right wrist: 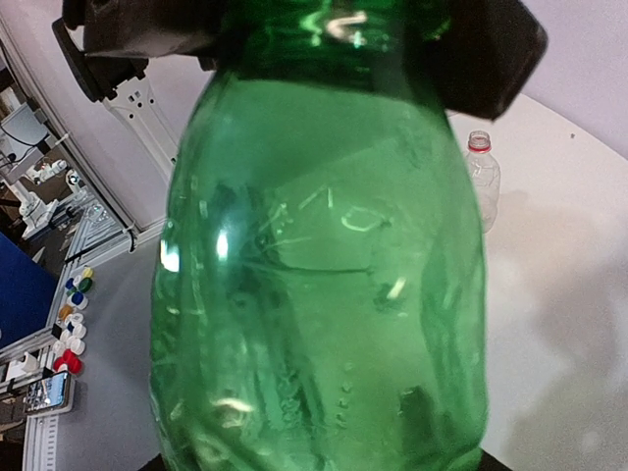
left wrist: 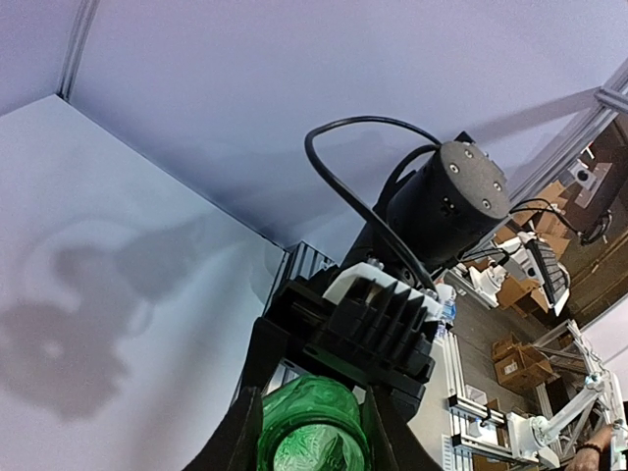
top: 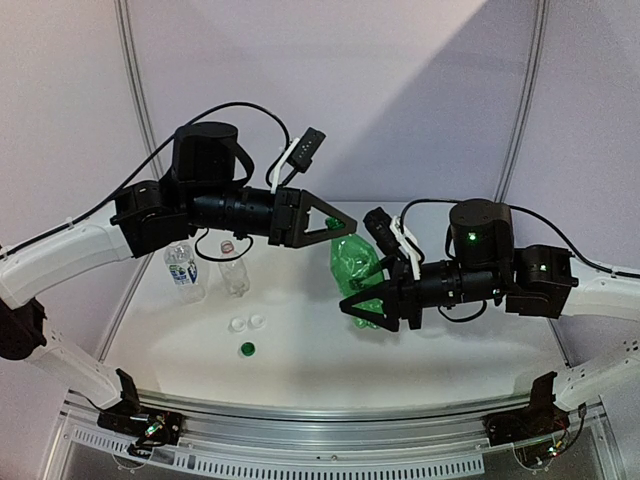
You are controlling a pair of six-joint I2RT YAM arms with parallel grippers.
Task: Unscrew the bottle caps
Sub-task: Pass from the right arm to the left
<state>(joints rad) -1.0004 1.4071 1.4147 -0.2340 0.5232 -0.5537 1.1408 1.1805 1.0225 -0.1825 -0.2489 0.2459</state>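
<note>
The green bottle [top: 352, 262] is held tilted above the table, its mouth open and capless in the left wrist view [left wrist: 312, 442]. My right gripper [top: 372, 308] is shut on its lower body; the bottle fills the right wrist view [right wrist: 324, 275] and hides the fingers. My left gripper [top: 345, 225] is at the neck, its fingers [left wrist: 231, 446] pressed against both sides. The clear labelled bottle [top: 183, 270] and the shorter unlabelled one [top: 233, 268] stand at the left, both capless. Two white caps [top: 238, 324] [top: 257, 321] and the green cap [top: 247, 349] lie on the table.
The white table [top: 450, 350] ends in a curved near edge with an aluminium rail [top: 330, 430] and both arm bases. Backdrop panels close the back and sides. The unlabelled bottle also shows in the right wrist view [right wrist: 481, 182].
</note>
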